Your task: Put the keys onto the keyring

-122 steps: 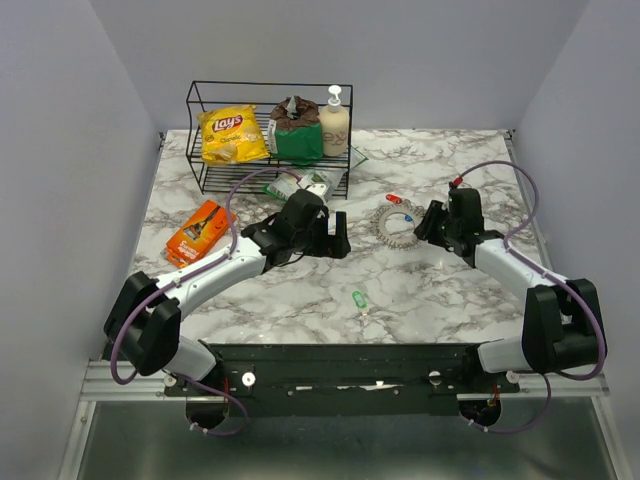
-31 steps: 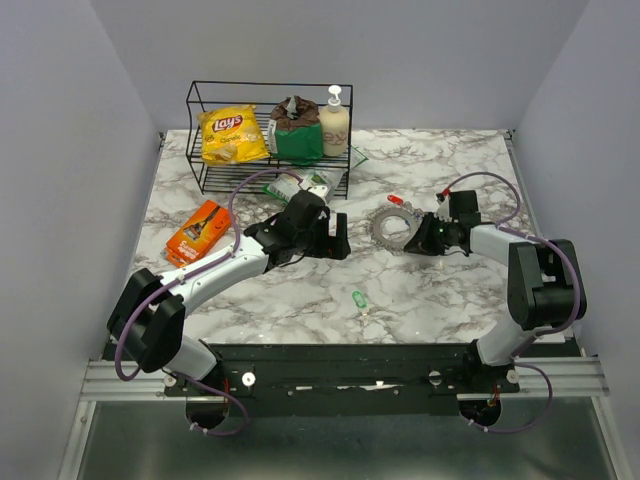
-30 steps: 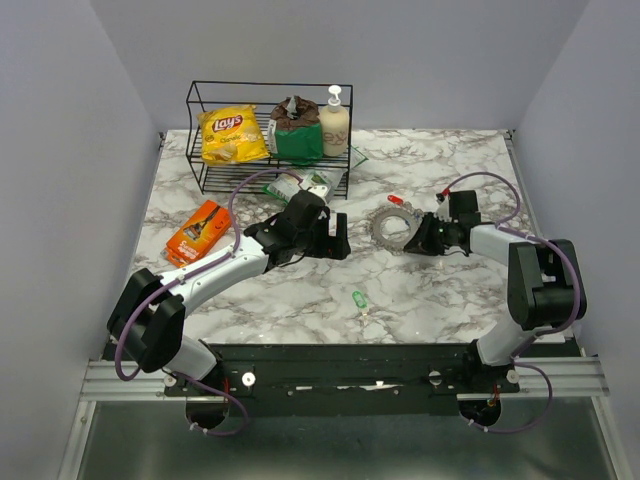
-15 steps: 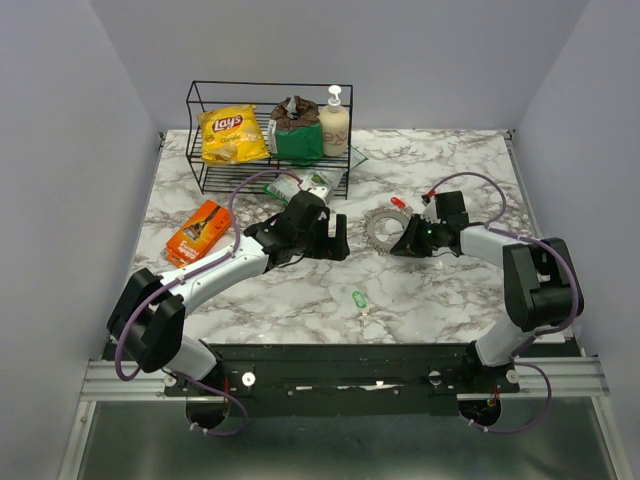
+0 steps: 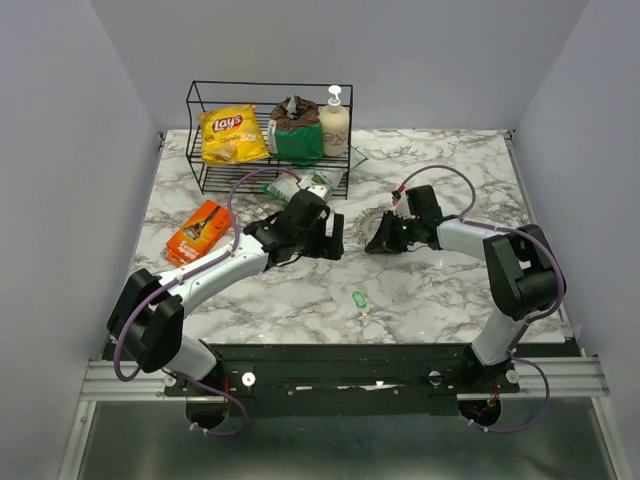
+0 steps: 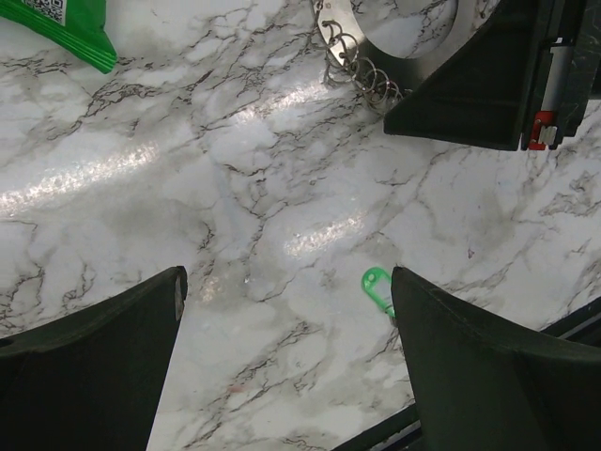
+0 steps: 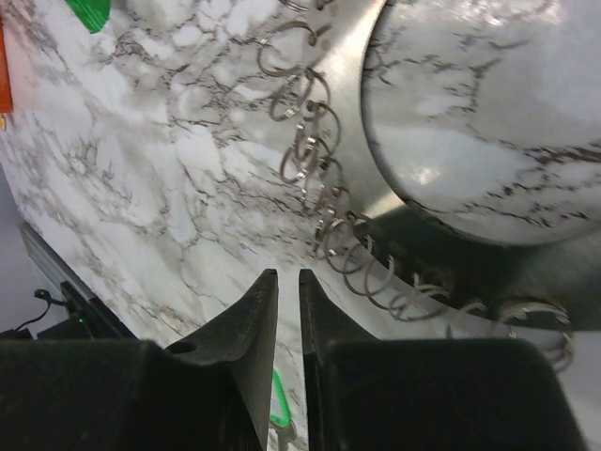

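Note:
The keyring [image 5: 382, 219] is a pale coil loop on the marble, partly hidden under my right gripper [image 5: 379, 240]. In the right wrist view its coils [image 7: 315, 178] curve just beyond the fingertips [image 7: 268, 282]. Those jaws stand only a thin slit apart, with nothing between them. A green key [image 5: 358, 298] lies alone nearer the front edge; it also shows as the green key [image 6: 376, 283] beside my left finger and as a green sliver [image 7: 279, 406]. My left gripper [image 5: 331, 236] hovers wide open and empty, left of the keyring [image 6: 362, 73]. The red key shows just behind my right gripper; the blue key is hidden.
A black wire rack [image 5: 200, 100] at the back holds a yellow chips bag [image 5: 232, 135], a green packet [image 5: 298, 140] and a soap bottle [image 5: 334, 120]. An orange packet [image 5: 200, 232] lies at the left. A green wrapper [image 6: 66, 28] lies near the rack's foot.
My right gripper has swept left over the keyring, and the coil has shifted slightly left with it. The left arm and the green key have stayed put.

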Tool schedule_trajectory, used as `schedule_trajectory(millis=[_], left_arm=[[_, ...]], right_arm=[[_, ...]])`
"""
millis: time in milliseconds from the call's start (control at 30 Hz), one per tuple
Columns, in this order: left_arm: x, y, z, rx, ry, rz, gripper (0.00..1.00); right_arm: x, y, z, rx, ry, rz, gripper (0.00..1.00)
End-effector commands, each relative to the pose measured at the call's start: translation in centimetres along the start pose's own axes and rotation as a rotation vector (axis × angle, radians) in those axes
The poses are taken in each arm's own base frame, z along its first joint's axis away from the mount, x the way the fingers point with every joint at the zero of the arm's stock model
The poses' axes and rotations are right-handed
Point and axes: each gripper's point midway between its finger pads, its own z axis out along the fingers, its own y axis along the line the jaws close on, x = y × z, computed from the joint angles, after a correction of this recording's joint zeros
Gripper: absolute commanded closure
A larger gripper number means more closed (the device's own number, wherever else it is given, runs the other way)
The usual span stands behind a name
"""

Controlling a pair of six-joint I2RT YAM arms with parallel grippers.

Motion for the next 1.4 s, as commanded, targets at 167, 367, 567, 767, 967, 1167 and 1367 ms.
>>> schedule_trajectory(millis=[167, 367, 567, 767, 967, 1167, 1367], left_arm=[[-0.5, 0.3, -0.6, -0.025, -0.017, 0.009, 0.01], [-0.4, 0.5, -0.7, -0.027, -0.019, 0.009, 0.01], [-0.1, 0.6, -0.7, -0.027, -0.015, 0.006, 0.01], [0.2, 0.7, -0.6, -0.030, -0.013, 0.008, 0.01], [0.3, 0.7, -0.7, -0.027, -0.009, 0.003, 0.01], [0.4, 0.5, -0.6, -0.015, -0.008, 0.000, 0.01], [0.5, 0.5, -0.5, -0.011, -0.006, -0.003, 0.01]], right_arm=[[-2.7, 3.6, 0.6, -0.043, -0.043, -0.086, 0.76], [-5.9, 2.7, -1.0, 0.107, -0.121, -0.150, 0.76], [-7.8, -0.9, -2.8, 0.261, -0.168, -0.122, 0.78], [-9.0, -5.6, -5.4, 0.414, -0.206, -0.052, 0.89], [-9.7, -9.8, -8.3, 0.541, -0.253, 0.035, 0.99], [-10.2, -11.6, -8.6, 0.581, -0.264, 0.091, 0.99], [-10.3, -12.3, -7.2, 0.584, -0.216, 0.108, 0.99]])
